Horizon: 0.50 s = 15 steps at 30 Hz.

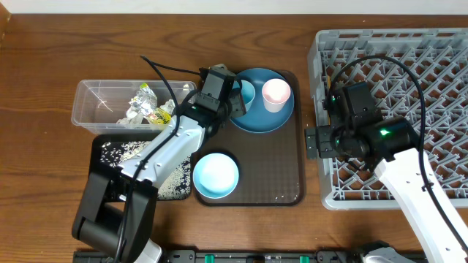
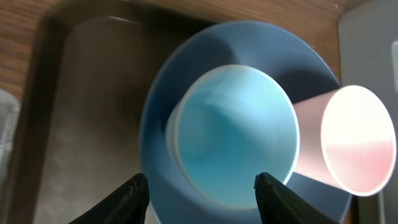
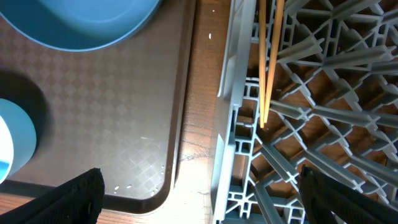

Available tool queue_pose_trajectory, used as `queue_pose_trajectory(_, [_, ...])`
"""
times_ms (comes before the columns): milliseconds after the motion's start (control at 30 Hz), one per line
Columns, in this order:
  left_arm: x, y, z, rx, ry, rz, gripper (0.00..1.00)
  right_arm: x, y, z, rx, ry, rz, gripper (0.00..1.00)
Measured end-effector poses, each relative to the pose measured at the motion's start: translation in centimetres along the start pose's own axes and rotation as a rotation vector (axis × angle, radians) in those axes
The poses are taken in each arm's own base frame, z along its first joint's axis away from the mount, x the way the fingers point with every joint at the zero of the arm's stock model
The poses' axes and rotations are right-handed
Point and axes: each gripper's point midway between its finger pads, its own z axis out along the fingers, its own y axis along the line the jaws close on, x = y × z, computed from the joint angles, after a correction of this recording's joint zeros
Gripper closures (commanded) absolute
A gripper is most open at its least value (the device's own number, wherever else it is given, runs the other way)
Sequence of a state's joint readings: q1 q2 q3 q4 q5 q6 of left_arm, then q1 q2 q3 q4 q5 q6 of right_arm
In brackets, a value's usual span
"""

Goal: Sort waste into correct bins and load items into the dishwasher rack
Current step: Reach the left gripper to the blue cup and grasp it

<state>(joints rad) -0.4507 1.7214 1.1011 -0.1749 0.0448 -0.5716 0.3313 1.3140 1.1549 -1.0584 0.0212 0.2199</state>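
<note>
- Overhead alone shows the bins: the tub holds tissue and a wrapper, and the black tray just beside it holds rice.
- It also shows the bowl on the brown tray, near the plate, which bears the blue cup and the pink cup.
- Left wrist view shows what the arm hides from above: the left gripper is about half open and empty. The blue cup sits just ahead of it with its mouth towards the camera, and the pink cup is just beside that.
- Right wrist view shows the chopsticks lying on the lattice of the rack near its left edge. From overhead, the right arm covers them.
- The right gripper is wide apart and empty over that rack edge, beside the strip of desk between brown tray and rack.
</note>
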Motion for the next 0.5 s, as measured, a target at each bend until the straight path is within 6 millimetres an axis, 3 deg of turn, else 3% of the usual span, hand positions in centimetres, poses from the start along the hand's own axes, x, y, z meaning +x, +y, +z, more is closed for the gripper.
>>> queue_pose_trajectory(433, [0.1,0.8,1.3,-0.037,-0.007,0.000,0.48,0.0,0.0,0.0,-0.002,0.000,0.000,0.01])
queue_pose_trajectory(500, [0.1,0.8,1.3,-0.037,-0.007,0.000,0.54,0.0,0.0,0.0,-0.002,0.001,0.000,0.01])
